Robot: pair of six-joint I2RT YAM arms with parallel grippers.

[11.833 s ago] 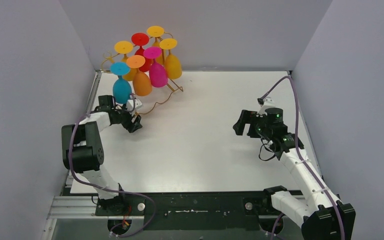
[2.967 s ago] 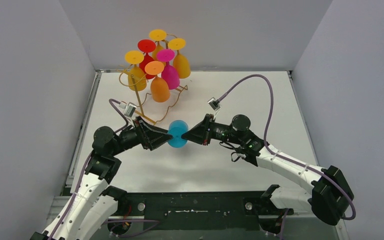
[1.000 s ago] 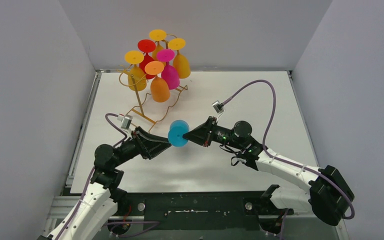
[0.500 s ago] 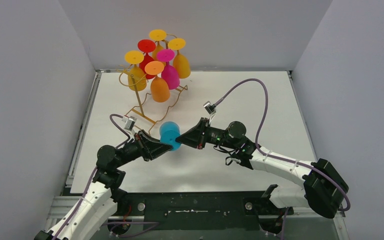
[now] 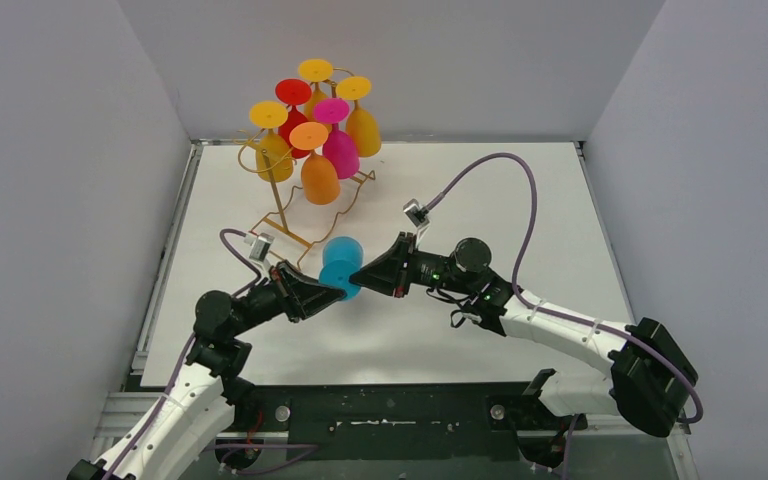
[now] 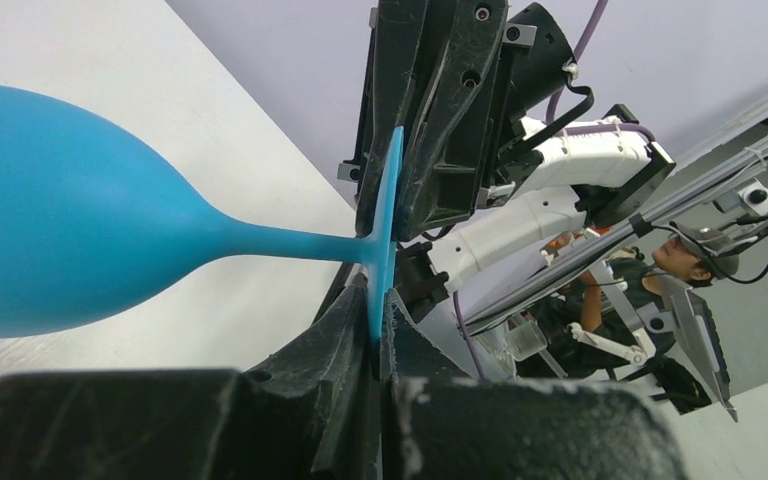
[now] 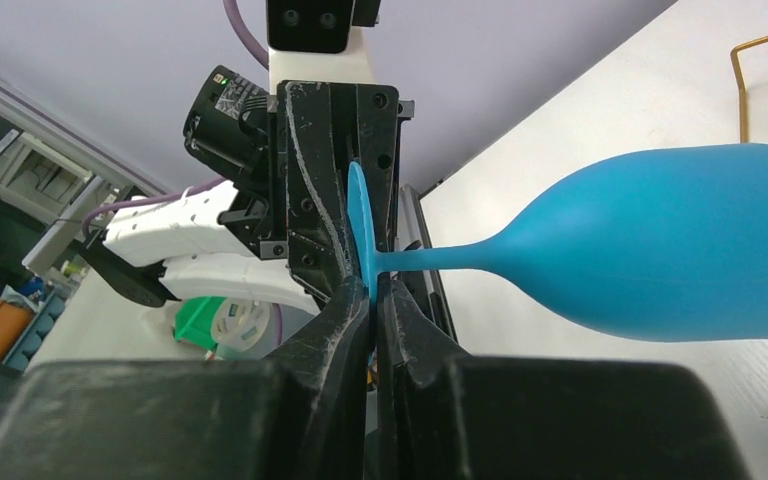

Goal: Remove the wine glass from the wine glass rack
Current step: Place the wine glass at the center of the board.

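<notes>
The blue wine glass [image 5: 340, 265] hangs upside down in the air over the table, off the gold wire wine glass rack [image 5: 282, 212] that stands behind it. Both grippers pinch its flat foot from opposite sides. My left gripper [image 5: 344, 291] comes in from the left and is shut on the foot's edge [image 6: 377, 290], with the bowl [image 6: 60, 210] at the left of its view. My right gripper [image 5: 354, 277] is shut on the foot too [image 7: 372, 290], its bowl [image 7: 680, 240] at the right of its view. A rack wire [image 7: 738, 90] shows at that view's top right.
Several coloured glasses hang upside down on the rack at the back left, among them an orange one [image 5: 318, 178], a pink one [image 5: 341, 152] and a yellow one [image 5: 363, 130]. Grey walls close the white table [image 5: 520, 210] on three sides.
My left gripper has shut on the glass's foot. The right arm has carried the glass a little to the left, toward the left gripper, keeping its grip.
</notes>
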